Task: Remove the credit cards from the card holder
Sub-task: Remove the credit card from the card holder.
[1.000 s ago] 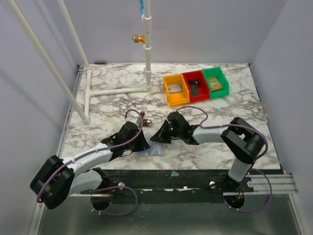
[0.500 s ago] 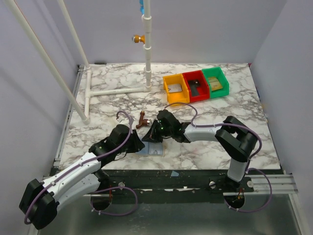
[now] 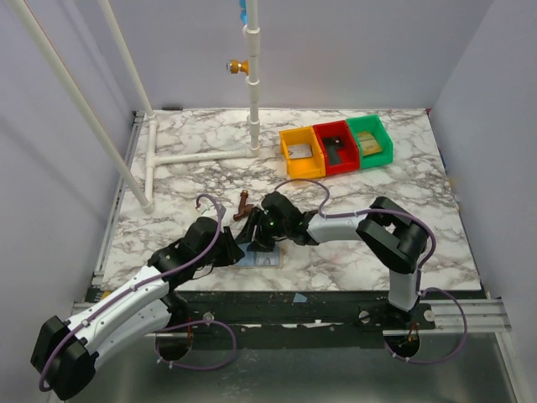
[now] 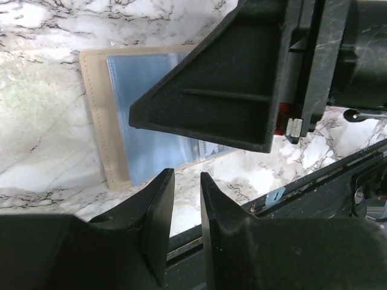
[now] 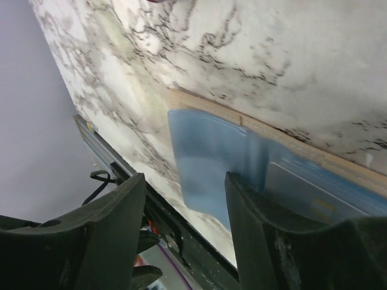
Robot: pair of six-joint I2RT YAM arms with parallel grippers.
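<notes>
The card holder (image 3: 263, 259) lies flat near the table's front edge, a tan backing with a blue see-through sleeve (image 4: 145, 115) on top. A pale card shows inside the sleeve (image 5: 302, 192). My right gripper (image 3: 254, 238) hovers low over the holder's far end, open, with the sleeve's free edge (image 5: 205, 157) showing in the gap between its fingers (image 5: 184, 178). My left gripper (image 3: 230, 249) sits just left of the holder near the table edge. Its jaws (image 4: 186, 176) are a narrow gap apart with nothing between them. The right gripper's black finger (image 4: 230, 90) covers part of the holder in the left wrist view.
Yellow (image 3: 300, 153), red (image 3: 336, 147) and green (image 3: 370, 140) bins stand in a row at the back right, each with something flat inside. A white pipe frame (image 3: 201, 157) rises at the back left. A small brown fitting (image 3: 244, 205) lies behind the grippers. The table's front edge (image 3: 352, 290) is close.
My right gripper has slid left over the holder and opened from shut. The left arm has drawn back towards the left, its jaws unchanged.
</notes>
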